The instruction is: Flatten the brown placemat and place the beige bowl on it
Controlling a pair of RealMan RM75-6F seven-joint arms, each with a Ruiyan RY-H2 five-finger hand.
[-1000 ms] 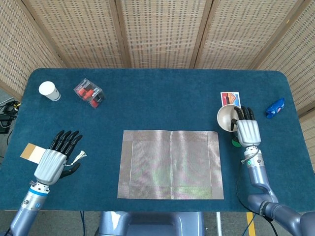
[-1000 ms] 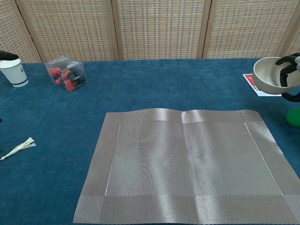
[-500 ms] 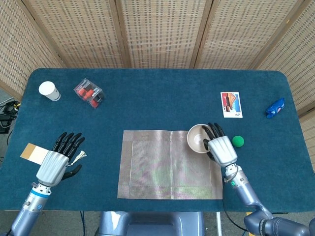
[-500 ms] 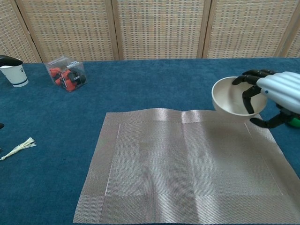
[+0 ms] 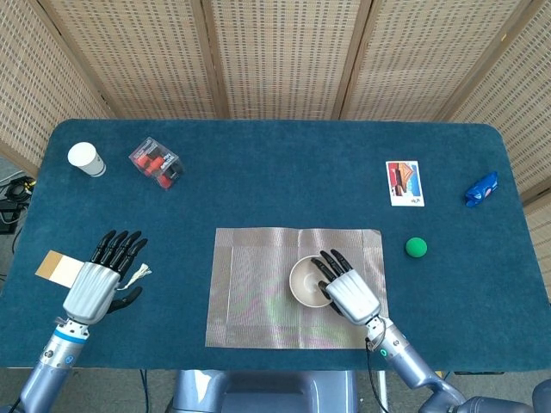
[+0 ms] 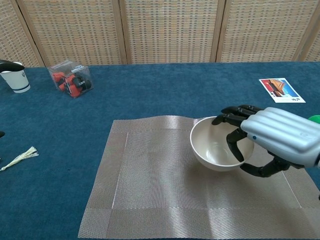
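The brown placemat [image 5: 258, 292] [image 6: 150, 185] lies flat on the blue table, near the front edge. My right hand [image 5: 347, 291] [image 6: 272, 137] grips the beige bowl [image 5: 306, 281] [image 6: 215, 146] by its right rim, with fingers hooked inside, over the middle-right of the mat. Whether the bowl touches the mat I cannot tell. Over the table's front left, my left hand [image 5: 96, 280] hovers with fingers spread and nothing in it; the chest view shows only its fingertips.
A white cup [image 5: 86, 159] [image 6: 14, 76] and a clear box of red parts [image 5: 156, 162] [image 6: 70, 78] stand at the back left. A tassel [image 5: 138, 274] [image 6: 20, 158] and a tan card [image 5: 57, 267] lie by the left hand. A picture card [image 5: 403, 182] [image 6: 281, 89], green ball [image 5: 417, 248] and blue object [image 5: 481, 188] are at the right.
My right hand has carried the bowl from the table's right side leftward and down, to over the placemat's middle-right. The left hand has stayed put.
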